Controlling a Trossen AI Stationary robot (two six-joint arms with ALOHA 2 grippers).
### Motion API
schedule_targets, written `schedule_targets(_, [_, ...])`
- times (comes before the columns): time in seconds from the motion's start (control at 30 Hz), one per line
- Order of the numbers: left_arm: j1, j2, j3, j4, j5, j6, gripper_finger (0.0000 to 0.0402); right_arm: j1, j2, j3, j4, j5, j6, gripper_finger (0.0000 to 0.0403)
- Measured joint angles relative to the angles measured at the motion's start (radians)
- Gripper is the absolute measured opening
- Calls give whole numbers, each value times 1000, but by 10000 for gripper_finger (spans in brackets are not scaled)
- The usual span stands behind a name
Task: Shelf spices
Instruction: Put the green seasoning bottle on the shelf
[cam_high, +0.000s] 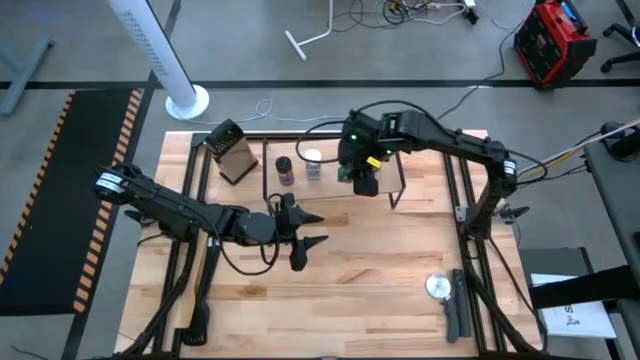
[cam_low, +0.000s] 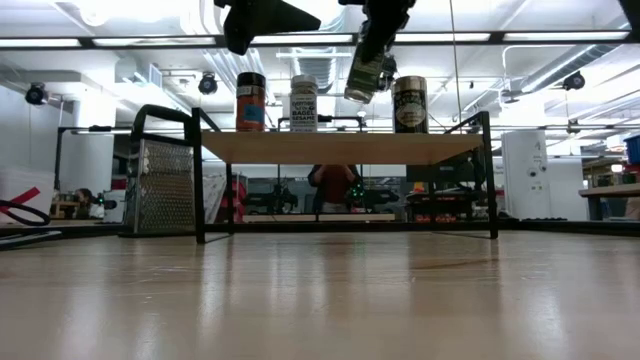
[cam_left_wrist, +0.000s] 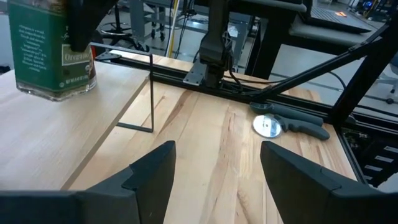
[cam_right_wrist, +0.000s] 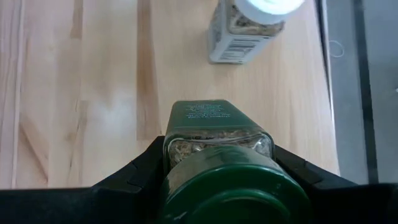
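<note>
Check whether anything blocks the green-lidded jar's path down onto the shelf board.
Nothing visible does. The right gripper holds the green-lidded jar tilted just above the shelf, over the bare gap between the white-lidded jar and the tan jar. The left gripper waits off the shelf.

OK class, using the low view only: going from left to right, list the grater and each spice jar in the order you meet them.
Grater → dark-lidded jar → white-lidded jar → green-lidded jar, tilted and held above the shelf by the right gripper → the wider dark-labelled jar.
</note>
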Motion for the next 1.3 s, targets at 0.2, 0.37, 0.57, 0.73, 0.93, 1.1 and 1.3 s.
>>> schedule_targets(0.2, [0,0,0,-3,7,-13,225,0,88,162,-98,-21,-29,179])
schedule_targets(0.37, [0,0,0,-56,48,-62,218,-4,144,222,-157,-41,-41,179])
schedule_targets(0.57, [-5,0,0,-128,87,-114,215,-27,177,221,-175,-54,-63,179])
schedule_targets(0.73, [-9,0,0,-162,136,-158,221,-44,193,220,-177,-60,-81,179])
schedule_targets(0.93, [-19,0,0,-173,139,-182,224,-61,215,220,-176,-60,-107,179])
schedule_targets(1.1, [-20,0,-3,-171,139,-202,224,-81,233,220,-179,-60,-110,179])
schedule_targets(1.3, [-23,0,-16,-170,139,-221,224,-90,246,219,-169,-60,-119,179])
